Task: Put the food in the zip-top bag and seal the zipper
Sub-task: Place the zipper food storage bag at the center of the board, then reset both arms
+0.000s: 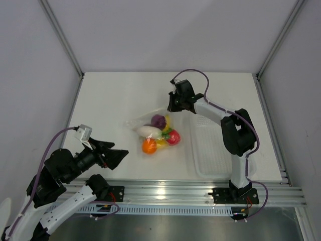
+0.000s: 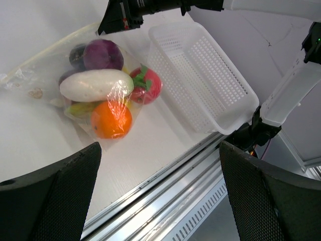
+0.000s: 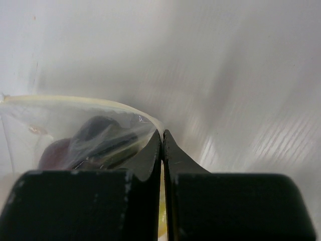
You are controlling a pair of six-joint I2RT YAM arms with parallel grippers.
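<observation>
The clear zip-top bag (image 1: pixel 150 123) lies mid-table with the food inside: purple piece (image 1: pixel 158 120), white oblong piece (image 1: pixel 149 131), orange ball (image 1: pixel 149 146), red fruit (image 1: pixel 173 137) and yellow banana (image 1: pixel 161 141). In the left wrist view the bag (image 2: pixel 60 65) holds the purple piece (image 2: pixel 103 54), white piece (image 2: pixel 95 84), orange ball (image 2: pixel 111 119) and red fruit (image 2: pixel 148 85). My right gripper (image 1: pixel 173 106) is shut on the zipper (image 3: pixel 85 100) at the bag's far right corner, seen in its own view (image 3: pixel 162 134). My left gripper (image 1: pixel 120 154) is open and empty, near the front edge, left of the bag.
A white perforated plastic basket (image 1: pixel 213 150) sits to the right of the bag, also shown in the left wrist view (image 2: pixel 200 75). The aluminium rail (image 1: pixel 190 191) runs along the table's front edge. Grey walls enclose the table on three sides.
</observation>
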